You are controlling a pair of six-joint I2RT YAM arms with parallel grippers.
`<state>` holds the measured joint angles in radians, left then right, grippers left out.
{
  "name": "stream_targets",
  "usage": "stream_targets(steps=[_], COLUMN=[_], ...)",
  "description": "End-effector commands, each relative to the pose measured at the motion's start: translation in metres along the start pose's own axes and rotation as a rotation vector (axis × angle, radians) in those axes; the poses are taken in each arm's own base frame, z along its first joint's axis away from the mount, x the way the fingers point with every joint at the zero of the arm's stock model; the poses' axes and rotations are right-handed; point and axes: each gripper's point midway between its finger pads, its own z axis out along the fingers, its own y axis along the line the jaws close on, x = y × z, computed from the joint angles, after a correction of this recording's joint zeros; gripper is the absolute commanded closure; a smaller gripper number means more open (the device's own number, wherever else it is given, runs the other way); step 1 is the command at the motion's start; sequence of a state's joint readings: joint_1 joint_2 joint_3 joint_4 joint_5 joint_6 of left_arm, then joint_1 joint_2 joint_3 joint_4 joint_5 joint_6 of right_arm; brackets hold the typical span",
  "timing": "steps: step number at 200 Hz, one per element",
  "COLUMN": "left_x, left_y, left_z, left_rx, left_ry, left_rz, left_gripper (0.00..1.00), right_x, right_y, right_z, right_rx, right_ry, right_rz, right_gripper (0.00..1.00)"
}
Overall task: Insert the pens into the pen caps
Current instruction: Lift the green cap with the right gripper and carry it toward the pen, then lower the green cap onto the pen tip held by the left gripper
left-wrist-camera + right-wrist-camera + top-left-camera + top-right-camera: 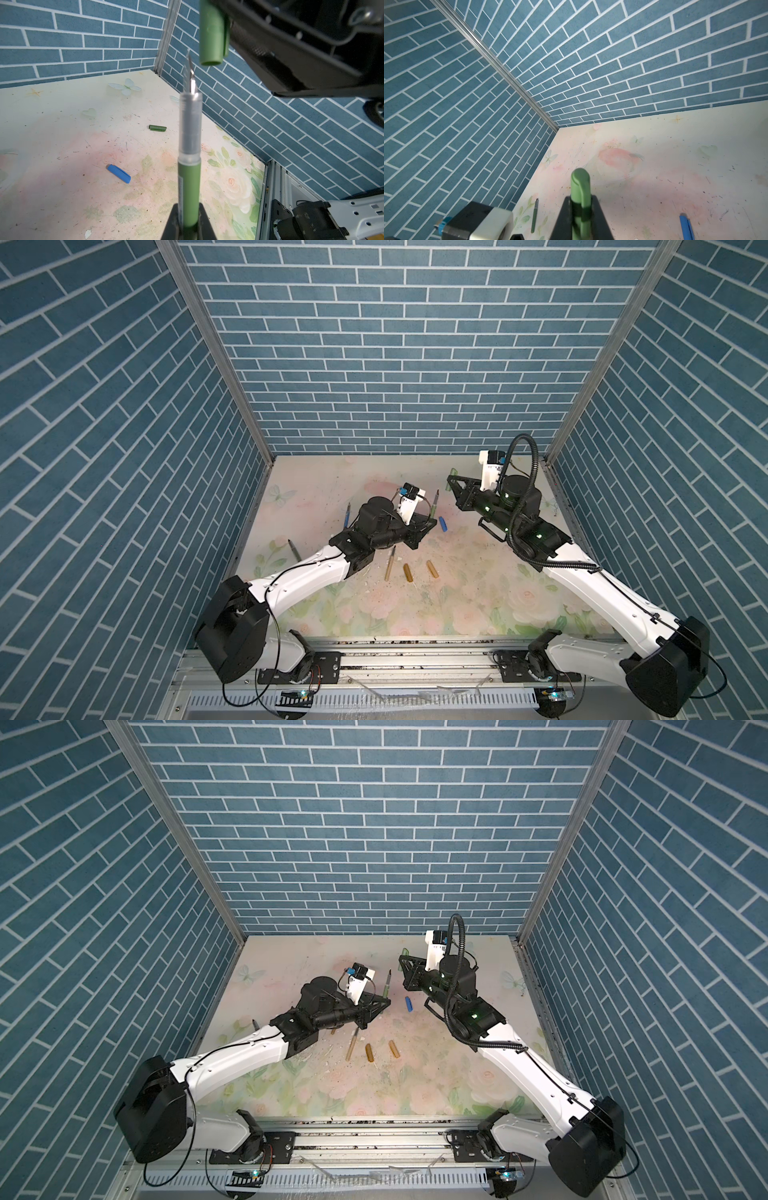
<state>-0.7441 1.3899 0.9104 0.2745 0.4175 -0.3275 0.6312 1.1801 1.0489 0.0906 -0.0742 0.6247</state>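
We clamp a green pen (189,178) in our left end effector (190,220). Our right end effector (581,212) grips a green cap (580,182), mouth just beside the nib, not touching.

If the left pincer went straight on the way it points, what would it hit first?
Probably the green cap held by the right pincer. The green pen in the left pincer has its nib just beside the cap's open mouth, so it might slip past; depth is unclear.

The left tool (141,523) gripped a green pen (144,506), nib toward the tabletop's (457,605) far edge; the right tool (452,480) clasped a green cap (454,472).
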Motion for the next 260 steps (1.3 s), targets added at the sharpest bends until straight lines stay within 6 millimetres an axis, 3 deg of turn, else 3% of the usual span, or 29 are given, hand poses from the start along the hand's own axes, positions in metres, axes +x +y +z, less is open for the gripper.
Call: stream_targets(steps=[1, 71, 164, 260], left_x=[-0.004, -0.003, -0.003, -0.004], left_y=[-0.009, -0.01, -0.009, -0.007], left_z=[0.003, 0.004, 0.003, 0.003], left_rx=[0.029, 0.032, 0.028, 0.019], left_ry=[0.004, 0.008, 0.006, 0.003], left_rz=[0.017, 0.013, 0.02, 0.018], left_gripper=[1.0, 1.0, 1.0, 1.0], right_x=[-0.026, -0.012, 0.008, 0.028], right_y=[0.021, 0.023, 0.012, 0.014], right_z=[0.0, 0.011, 0.015, 0.016], right_rx=[-0.052, -0.061, -0.039, -0.069], right_ry=[-0.07, -0.029, 0.013, 0.077], right_rz=[-0.001, 0.0, 0.013, 0.044], right_gripper=[0.92, 0.92, 0.93, 0.95])
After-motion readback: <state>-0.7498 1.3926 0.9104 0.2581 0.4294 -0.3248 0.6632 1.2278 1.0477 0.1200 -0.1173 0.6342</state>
